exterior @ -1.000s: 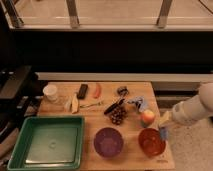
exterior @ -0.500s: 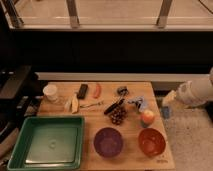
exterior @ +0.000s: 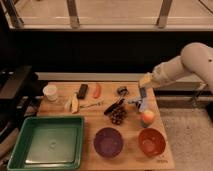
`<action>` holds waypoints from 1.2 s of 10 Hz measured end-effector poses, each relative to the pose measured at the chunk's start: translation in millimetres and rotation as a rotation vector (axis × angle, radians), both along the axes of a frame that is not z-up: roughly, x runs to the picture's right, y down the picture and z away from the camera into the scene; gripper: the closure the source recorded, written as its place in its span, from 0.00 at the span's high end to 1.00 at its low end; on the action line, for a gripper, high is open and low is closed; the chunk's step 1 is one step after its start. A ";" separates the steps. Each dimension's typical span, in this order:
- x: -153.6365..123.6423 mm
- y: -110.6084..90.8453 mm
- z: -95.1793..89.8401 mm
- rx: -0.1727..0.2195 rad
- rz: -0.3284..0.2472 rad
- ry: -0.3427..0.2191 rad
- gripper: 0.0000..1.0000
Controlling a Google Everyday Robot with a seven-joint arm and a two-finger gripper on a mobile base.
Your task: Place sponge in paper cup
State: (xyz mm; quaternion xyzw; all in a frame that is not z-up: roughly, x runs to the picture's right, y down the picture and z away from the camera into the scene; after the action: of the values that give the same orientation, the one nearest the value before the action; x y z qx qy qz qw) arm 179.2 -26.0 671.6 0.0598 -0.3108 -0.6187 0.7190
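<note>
My gripper point(exterior: 143, 89) hangs over the right part of the wooden table point(exterior: 95, 125), at the end of the pale arm point(exterior: 175, 70) that reaches in from the right. It is shut on the sponge point(exterior: 143, 94), a small blue piece that sticks out below the fingers, above the tabletop. The white paper cup point(exterior: 50, 92) stands upright near the table's far left corner, well away to the left of the gripper.
A bluish shiny object point(exterior: 138, 103) lies just under the gripper, with an apple point(exterior: 147, 117) and dark grapes point(exterior: 117, 116) nearby. A purple bowl point(exterior: 108, 141) and an orange bowl point(exterior: 151, 141) stand at the front. A green tray point(exterior: 47, 142) is front left. A banana point(exterior: 74, 104) lies near the cup.
The gripper has risen from beside the orange bowl and moved left and towards the back, carrying the blue sponge with it.
</note>
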 end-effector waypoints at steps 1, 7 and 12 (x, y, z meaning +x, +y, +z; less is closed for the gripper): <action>-14.3 -4.8 1.0 0.010 -0.020 -0.028 0.00; -12.3 -4.2 0.5 0.028 -0.029 -0.013 0.00; -61.8 -52.7 35.6 0.150 -0.259 -0.120 0.00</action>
State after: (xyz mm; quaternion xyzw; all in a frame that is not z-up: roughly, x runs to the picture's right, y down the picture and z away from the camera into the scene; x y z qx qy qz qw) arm 117.4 -78.7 707.2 0.1095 -0.3111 -0.7231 0.6069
